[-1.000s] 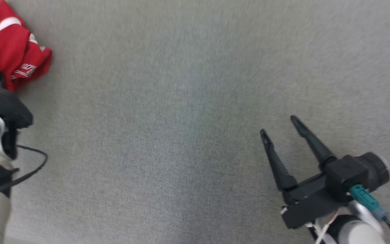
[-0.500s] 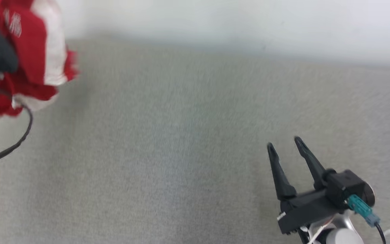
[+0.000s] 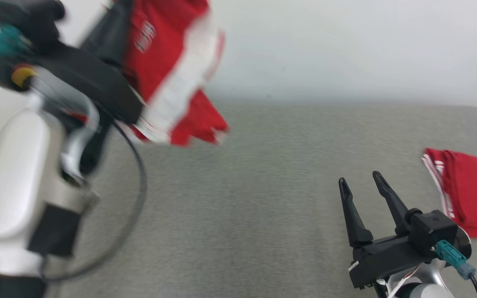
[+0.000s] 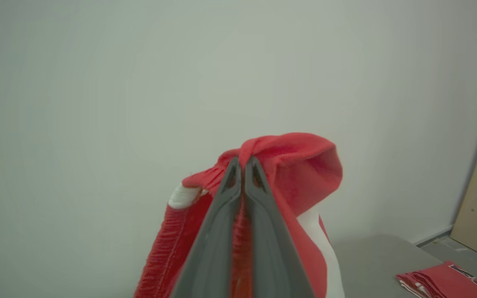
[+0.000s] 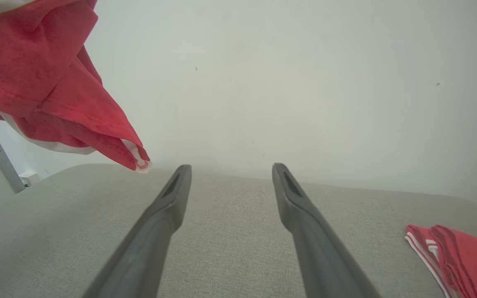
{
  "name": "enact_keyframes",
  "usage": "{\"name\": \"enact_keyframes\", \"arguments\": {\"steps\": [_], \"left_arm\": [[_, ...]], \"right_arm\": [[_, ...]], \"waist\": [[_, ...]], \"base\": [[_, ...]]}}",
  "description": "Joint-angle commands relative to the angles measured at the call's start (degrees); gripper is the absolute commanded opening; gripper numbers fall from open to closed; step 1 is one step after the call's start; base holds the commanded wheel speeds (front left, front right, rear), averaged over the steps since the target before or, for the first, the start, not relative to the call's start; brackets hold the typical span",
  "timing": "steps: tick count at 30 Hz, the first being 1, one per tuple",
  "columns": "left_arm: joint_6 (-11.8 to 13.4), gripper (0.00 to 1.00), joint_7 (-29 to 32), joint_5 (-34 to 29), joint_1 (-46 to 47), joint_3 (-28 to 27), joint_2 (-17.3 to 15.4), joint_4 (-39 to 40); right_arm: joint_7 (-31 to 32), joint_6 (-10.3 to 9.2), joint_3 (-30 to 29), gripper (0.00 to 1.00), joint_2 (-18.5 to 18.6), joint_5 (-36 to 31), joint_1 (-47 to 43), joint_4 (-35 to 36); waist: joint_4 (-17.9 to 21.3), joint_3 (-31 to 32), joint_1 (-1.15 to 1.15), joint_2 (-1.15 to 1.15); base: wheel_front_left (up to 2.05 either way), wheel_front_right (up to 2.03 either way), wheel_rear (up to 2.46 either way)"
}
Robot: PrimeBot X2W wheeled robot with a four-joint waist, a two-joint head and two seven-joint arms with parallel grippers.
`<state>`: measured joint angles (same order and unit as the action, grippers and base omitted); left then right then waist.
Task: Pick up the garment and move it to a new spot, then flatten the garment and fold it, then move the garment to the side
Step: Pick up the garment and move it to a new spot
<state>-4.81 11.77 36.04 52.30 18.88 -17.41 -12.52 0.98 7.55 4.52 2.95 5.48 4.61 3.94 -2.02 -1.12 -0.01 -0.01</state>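
Lifted off the grey cloth surface [image 3: 263, 215] where it lay crumpled a second ago, the red-and-white garment [image 3: 168, 62] now hangs in the air from the left gripper [image 4: 242, 162]. The head camera has tilted up as well, so part of that shift is the view's own.

In the left wrist view the two dark fingers are pressed together with a fold of red fabric pinched between them. The rest of the cloth bunches over their tips and drapes down either side. Its lower hem dangles below and to the right of that gripper, clear of the surface.

Well off to the right, the right gripper [image 3: 359, 179] hovers low over the surface, fingers spread wide with nothing between them. Just to the right of it lies a second red garment [image 3: 470, 194], folded flat.

As I judge it, the pick is done and the move to a new spot is in hand. Flattening and folding remain, and the bare stretch between the two grippers looks a likely place to set it down.
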Motion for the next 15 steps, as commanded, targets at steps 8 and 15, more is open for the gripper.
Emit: {"name": "enact_keyframes", "arguments": {"steps": [8,15], "left_arm": [[2.63,0.0,-2.97,1.16,-12.62,3.5,5.13,3.86],[4.26,0.0,-7.87,0.28,-19.55,4.73,7.22,-3.84]], "right_arm": [[1.03,-0.11,1.75,1.0,-0.08,-0.54,1.05,1.49],[0.84,-0.11,3.97,1.0,-0.08,0.59,1.41,0.08]], "waist": [[13.63,-4.52,0.01,0.01],[20.26,-6.22,0.01,0.01]], "base": [[0.0,0.0,0.0],[0.0,0.0,0.0]]}}
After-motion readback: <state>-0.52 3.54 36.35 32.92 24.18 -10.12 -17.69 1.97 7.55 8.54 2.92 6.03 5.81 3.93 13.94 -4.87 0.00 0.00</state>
